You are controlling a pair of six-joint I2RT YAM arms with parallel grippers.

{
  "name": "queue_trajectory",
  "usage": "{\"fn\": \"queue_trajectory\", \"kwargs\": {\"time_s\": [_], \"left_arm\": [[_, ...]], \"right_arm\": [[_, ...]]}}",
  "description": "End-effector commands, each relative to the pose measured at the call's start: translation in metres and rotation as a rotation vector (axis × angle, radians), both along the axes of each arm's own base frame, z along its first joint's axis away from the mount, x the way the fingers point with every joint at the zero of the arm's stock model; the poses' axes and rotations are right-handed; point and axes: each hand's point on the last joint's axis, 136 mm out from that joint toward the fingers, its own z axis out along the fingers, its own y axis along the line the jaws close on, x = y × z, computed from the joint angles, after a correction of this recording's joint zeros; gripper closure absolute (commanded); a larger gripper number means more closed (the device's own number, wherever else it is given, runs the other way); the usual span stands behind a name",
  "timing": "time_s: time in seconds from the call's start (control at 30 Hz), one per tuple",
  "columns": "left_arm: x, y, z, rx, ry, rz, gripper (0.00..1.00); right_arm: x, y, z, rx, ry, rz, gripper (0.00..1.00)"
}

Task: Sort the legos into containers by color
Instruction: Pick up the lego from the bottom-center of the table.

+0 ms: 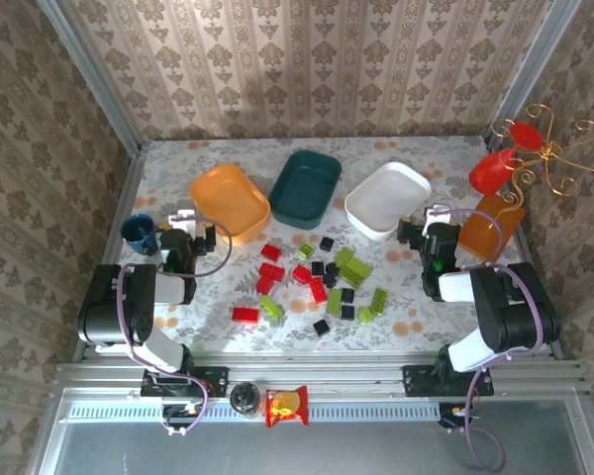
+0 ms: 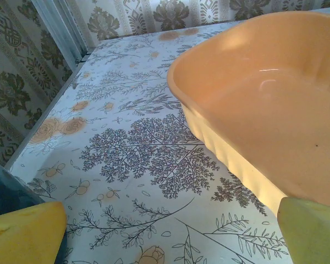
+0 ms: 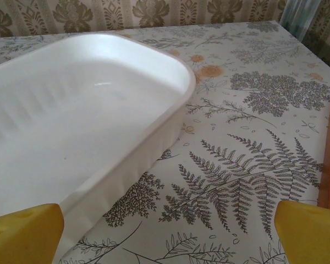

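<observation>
1. The dark teal bin (image 1: pixel 305 184) sits in the middle of the row at the back of the table (image 1: pixel 168 168). The orange bin (image 1: pixel 230 203) is just to its left. The white bin (image 1: pixel 387 199) is just to its right. All three are empty.
2. The legos (image 1: pixel 318 290) lie in a loose bunch in front of the dark teal bin, closer to the arms. No brick is sorted yet.
3. There are red bricks (image 1: pixel 271 270), green bricks (image 1: pixel 356 272) and black bricks (image 1: pixel 347 295). Some touch each other. A few lie on their own at the edge of the bunch.
4. The left gripper (image 2: pixel 166 236) is left of the dark teal bin, by the near side of the orange bin. Its jaws are spread wide and hold nothing.
5. The right gripper (image 3: pixel 168 234) is right of the dark teal bin, by the near corner of the white bin. It is spread wide too, with nothing in it.
6. The bricks look tiny, light and hard. They should not bend or break. Their sides look smooth, so one could slip or pop out.
7. I think the best hold is a pinch on two flat sides, coming straight down from above.
8. It may be easier to start with a brick that lies alone, so its neighbours do not get pushed.
9. The bins look light, so a bump could slide them.
</observation>
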Motion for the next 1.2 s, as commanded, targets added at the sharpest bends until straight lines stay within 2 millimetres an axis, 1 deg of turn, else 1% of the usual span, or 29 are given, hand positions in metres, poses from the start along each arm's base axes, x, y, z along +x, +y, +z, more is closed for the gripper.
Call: {"fn": "queue_trajectory", "kwargs": {"time_s": [0.0,0.97,1.03,1.1,1.17], "left_arm": [[0.003,0.001,0.007,0.024,-0.031,0.006,0.0],[0.004,0.002,0.007,0.016,-0.023,0.009,0.0],[0.004,0.004,0.006,0.01,-0.019,0.016,0.0],[0.006,0.012,0.005,-0.024,-0.004,0.031,0.0],[0.005,0.013,0.004,-0.031,-0.005,0.03,0.0]], "right_arm": [[0.005,-0.006,0.009,-0.017,-0.03,-0.024,0.0],[0.005,-0.006,0.01,-0.017,-0.03,-0.023,0.0],[0.005,-0.006,0.01,-0.015,-0.031,-0.025,0.0],[0.005,-0.005,0.01,-0.015,-0.031,-0.024,0.0],[0.006,-0.006,0.009,-0.014,-0.026,-0.026,0.0]]}}
